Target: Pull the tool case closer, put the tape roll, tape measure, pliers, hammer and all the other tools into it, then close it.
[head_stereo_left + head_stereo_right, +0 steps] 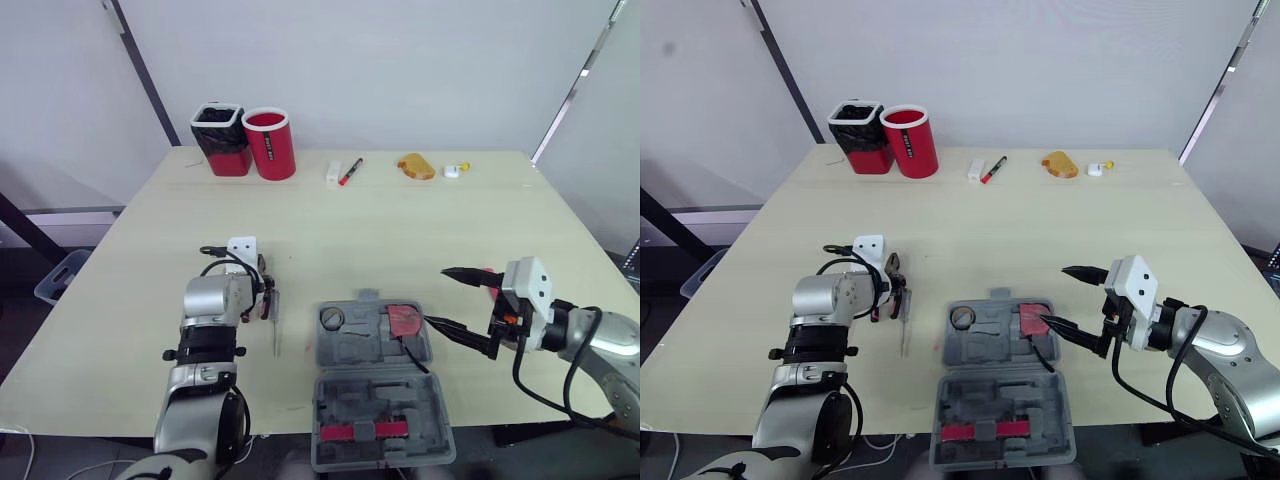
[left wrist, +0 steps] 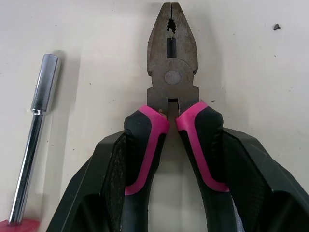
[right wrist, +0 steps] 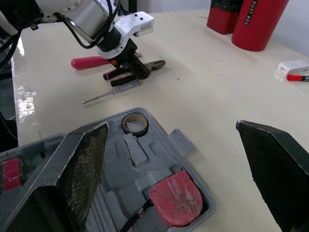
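– Two of the listed tools lie in the tool case (image 1: 350, 352): one tape roll (image 1: 332, 318) in its far-left pocket and one red tape measure (image 1: 405, 320) to the right of that. Why does the case sit where it does?
– It lies open at the near edge of the desk (image 1: 450, 220), between the arms. I judge either arm can reach it from there.
– And the left end effector (image 1: 264, 298)?
– Clamped on the pink-and-black handles of the one pair of pliers (image 2: 172, 77), left of the case. The pliers seem to rest on the desk, nose pointing far. Gripping the handles looks like the hold for carrying them across to the case.
– What else is loose?
– Two drivers, one on each side of the pliers. A thin screwdriver (image 1: 275, 335) lies just right of them, between pliers and case. A red-handled driver (image 2: 37, 125) with a socket tip lies just left.
– The right end effector (image 1: 437, 295)?
– Fingers wide apart, holding nothing, just right of the case near the tape measure. It is probably waiting its turn.
– Anything farther off?
– Two red bins, one with a black liner (image 1: 222, 140) and one without (image 1: 270, 143), at the far left. They are no part of the job.
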Robot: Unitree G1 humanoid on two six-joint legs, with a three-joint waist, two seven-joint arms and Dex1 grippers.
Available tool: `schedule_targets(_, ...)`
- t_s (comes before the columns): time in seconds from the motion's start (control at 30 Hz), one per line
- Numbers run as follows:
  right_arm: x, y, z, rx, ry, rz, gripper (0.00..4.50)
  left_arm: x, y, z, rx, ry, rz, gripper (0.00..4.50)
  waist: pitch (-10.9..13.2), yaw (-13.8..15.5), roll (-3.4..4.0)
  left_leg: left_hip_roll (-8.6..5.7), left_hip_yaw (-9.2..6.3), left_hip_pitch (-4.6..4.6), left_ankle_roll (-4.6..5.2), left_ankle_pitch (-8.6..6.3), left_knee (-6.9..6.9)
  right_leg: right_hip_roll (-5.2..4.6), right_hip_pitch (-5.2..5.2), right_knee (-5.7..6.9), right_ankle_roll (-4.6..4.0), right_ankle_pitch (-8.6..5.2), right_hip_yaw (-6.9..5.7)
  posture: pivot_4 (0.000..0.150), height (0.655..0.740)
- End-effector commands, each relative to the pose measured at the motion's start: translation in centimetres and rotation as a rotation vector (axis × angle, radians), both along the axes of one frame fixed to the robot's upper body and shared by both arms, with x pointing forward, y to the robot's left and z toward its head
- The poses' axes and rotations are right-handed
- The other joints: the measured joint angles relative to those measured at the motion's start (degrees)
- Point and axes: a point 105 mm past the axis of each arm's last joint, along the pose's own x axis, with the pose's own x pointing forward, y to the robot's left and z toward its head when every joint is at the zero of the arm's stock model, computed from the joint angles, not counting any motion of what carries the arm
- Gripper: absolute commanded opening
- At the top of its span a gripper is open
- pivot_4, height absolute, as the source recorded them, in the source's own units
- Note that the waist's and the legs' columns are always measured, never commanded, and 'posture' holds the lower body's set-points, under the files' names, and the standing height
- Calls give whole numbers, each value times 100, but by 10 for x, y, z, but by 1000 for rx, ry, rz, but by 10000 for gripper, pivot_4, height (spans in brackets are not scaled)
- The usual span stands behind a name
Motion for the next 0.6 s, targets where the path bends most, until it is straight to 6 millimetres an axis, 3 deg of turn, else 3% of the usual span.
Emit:
schedule_targets(0.03,0,1,9,9,-44,-5,45000,2,9,20,-17,-88,23,23555,0,-3,0,0,0,0,0,0,0,0,0,0,0,0,-1,1500,7400)
schedule_targets(0.23,0,3,11,15,-43,-6,45000,-2,11,47,1,-165,-82,23555,1,13,-1,0,0,-5,-1,0,0,0,-1,-1,0,0,-4,1500,7400)
schedule_targets(0.3,-1,5,12,16,-43,1,45000,-6,5,66,32,-215,-213,23555,1,1,-1,0,-1,-6,-2,1,0,0,-1,-1,0,0,-4,1500,7400)
schedule_targets(0.43,-2,9,15,20,-39,17,45000,-18,-9,81,32,-253,-450,23555,1,7,0,1,-3,-6,-4,2,-1,-2,-5,0,-1,0,-3,1500,7400)
schedule_targets(0.6,0,23,20,-35,-49,55,45000,-46,-23,99,88,-249,-916,23554,4,3,-1,0,3,-6,-2,1,1,-4,-7,0,-1,-1,-1,1500,7400)
